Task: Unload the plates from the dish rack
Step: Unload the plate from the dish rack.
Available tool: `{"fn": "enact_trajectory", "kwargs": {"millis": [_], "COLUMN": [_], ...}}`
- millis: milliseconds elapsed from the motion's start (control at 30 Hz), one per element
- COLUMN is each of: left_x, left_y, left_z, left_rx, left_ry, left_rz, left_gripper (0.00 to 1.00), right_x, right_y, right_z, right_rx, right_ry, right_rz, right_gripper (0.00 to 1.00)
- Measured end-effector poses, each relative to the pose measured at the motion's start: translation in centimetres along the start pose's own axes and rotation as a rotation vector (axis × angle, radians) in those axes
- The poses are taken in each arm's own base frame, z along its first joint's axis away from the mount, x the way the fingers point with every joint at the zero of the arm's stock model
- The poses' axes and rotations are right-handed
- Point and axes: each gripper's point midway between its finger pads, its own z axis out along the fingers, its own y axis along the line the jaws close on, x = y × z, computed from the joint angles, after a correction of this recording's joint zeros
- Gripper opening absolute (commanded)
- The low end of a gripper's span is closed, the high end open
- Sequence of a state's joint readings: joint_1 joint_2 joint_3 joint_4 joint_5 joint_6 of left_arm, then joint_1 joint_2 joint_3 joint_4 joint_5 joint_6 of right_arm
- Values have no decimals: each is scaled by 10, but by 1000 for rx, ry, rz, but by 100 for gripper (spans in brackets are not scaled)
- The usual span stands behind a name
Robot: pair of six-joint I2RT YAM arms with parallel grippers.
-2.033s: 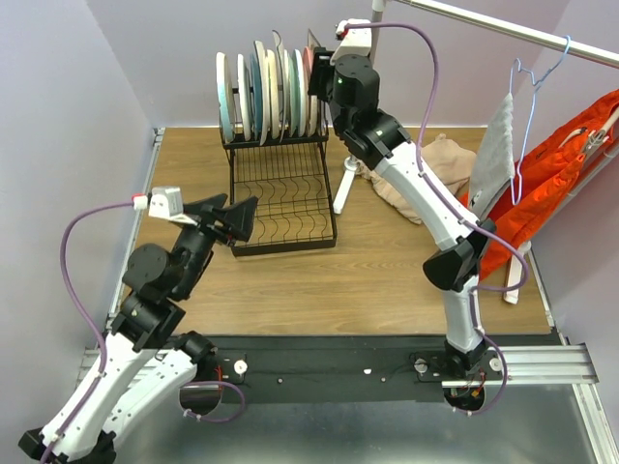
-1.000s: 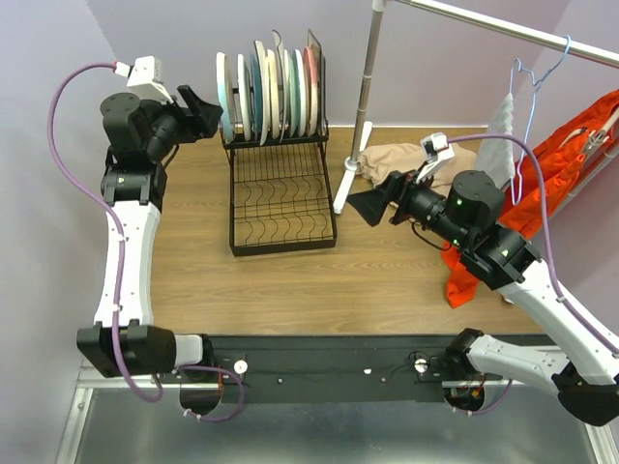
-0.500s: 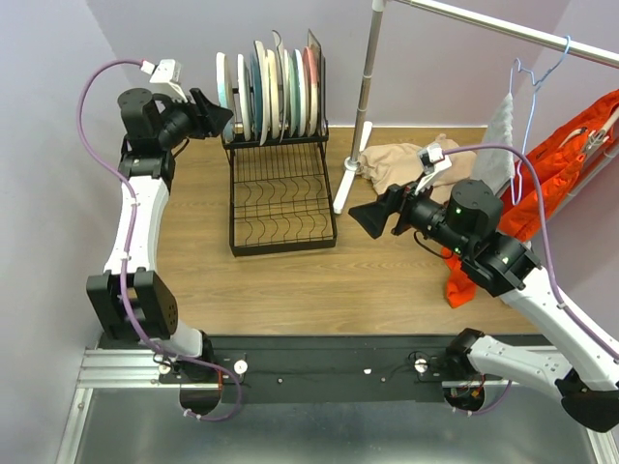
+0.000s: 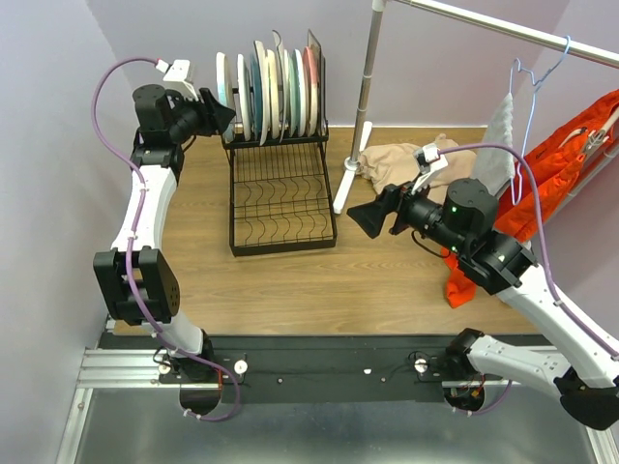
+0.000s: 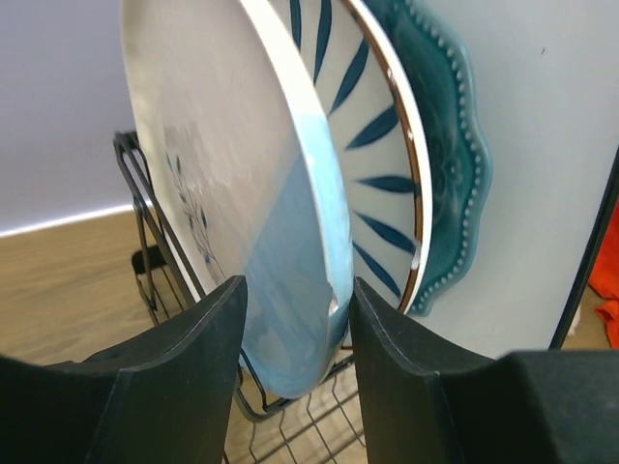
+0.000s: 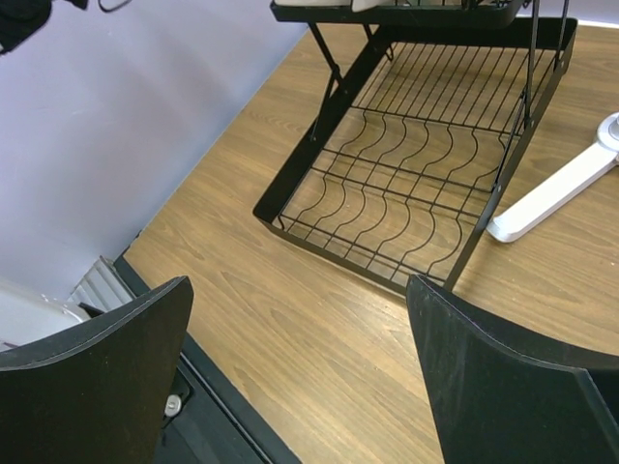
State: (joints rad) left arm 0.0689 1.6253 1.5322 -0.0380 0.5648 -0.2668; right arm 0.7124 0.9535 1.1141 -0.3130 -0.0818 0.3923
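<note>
Though hidden from top cam, seen via L wrist cam: L gripper (image 5: 297, 290) astride cream-blue plate (image 5: 290, 222) rim, grip unclear. Plates (image 4: 266, 87) on edge in rack (image 4: 276, 142) top, near far-left table (image 4: 387, 280) corner, faces sideways. R gripper (image 4: 360, 220) wide open, empty.

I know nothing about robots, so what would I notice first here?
A row of colourful plates stands upright in the top of the black dish rack at the back. The left arm's pincer straddles the rim of the leftmost plate, and a bright orange garment hangs from the rail on the right.
</note>
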Motion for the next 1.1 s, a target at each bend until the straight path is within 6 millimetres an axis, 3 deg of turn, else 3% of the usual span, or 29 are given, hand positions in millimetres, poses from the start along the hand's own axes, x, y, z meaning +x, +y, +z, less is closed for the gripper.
{"fn": "enact_trajectory", "kwargs": {"millis": [233,500,667,800,1100], "left_x": [-20,-29,-31,-29,-25], "left_y": [-9,5,5,2,1], "left_z": [12,14,18,27,34], "left_rx": [-17,-135,-148,-151,-242], "left_ry": [-50,-77,-78,-70,-51], "left_rz": [86,132,146,161,192], "left_gripper": [49,49,49,56,48], "right_x": [5,8,14,14,14], "right_y": [-3,-6,-9,-8,-8], "right_z": [5,10,16,16,16], "right_rx": [12,26,34,34,35], "right_ry": [16,28,48,47,47], "right_rz": [2,12,26,32,42], "right_gripper": [100,100,100,100,100]}}
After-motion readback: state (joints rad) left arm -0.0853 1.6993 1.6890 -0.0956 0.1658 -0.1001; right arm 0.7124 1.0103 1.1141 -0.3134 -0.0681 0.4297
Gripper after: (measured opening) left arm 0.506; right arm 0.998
